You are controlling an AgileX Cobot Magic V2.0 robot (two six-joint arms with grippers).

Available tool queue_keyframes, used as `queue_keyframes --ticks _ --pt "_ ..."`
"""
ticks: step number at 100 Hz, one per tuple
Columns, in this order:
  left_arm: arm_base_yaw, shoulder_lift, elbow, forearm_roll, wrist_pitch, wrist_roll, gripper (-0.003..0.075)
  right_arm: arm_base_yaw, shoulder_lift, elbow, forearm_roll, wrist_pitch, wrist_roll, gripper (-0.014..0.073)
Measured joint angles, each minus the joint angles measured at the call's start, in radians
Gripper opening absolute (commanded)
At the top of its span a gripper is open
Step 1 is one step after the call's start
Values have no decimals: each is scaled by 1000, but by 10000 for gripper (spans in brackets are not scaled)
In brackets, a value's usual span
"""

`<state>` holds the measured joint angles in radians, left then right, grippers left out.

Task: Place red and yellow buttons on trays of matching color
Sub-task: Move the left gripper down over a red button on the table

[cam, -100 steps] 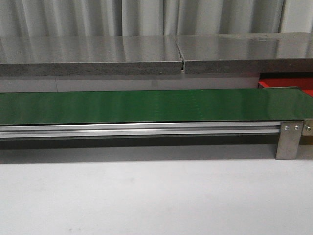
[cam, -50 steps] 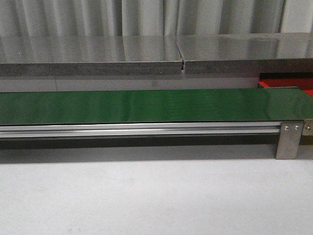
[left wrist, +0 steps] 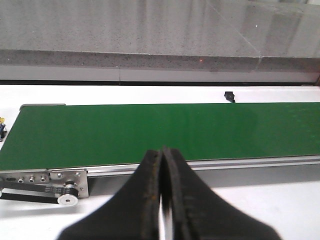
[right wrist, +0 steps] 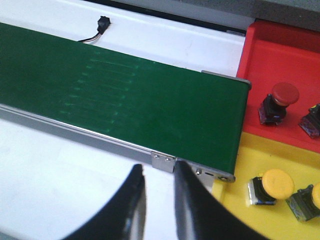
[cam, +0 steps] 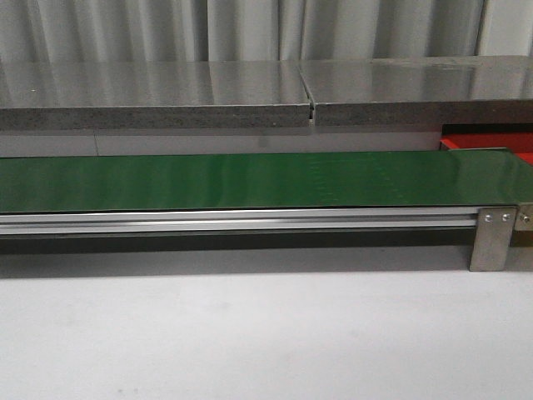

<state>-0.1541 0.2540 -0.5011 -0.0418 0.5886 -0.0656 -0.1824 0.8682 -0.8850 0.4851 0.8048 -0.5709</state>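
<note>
No brand, label or writing could be read in any view. The left gripper (left wrist: 161,165), with dark, rubbery, tapered fingers, was seen pressed together, holding nothing, above the near edge of the smooth green belt (left wrist: 165,132). The right gripper (right wrist: 159,192) was seen slightly parted and empty, just before the belt's aluminium end bracket (right wrist: 164,161). Beyond and beside it, past the belt's end, a glossy red tray (right wrist: 280,60) carried a red-capped button (right wrist: 278,101) with a dark body; a second button (right wrist: 312,121) there was cut off by the frame. Nearer the gripper, a yellow tray (right wrist: 250,155) held a yellow-capped button (right wrist: 270,186), and another (right wrist: 306,201) was partly cropped. In the front view only a sliver of the red tray (cam: 491,142) showed.
</note>
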Motion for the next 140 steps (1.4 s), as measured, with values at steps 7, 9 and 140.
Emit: queue_keyframes --ticks 7,9,140 --pt "0 0 0 0 0 0 -19 0 -46 30 0 0 0 -65" --pt "0 0 0 0 0 0 -19 0 -58 37 0 -2 0 -68" --pt "0 0 2 4 0 0 617 0 -116 60 0 -2 -2 -68"
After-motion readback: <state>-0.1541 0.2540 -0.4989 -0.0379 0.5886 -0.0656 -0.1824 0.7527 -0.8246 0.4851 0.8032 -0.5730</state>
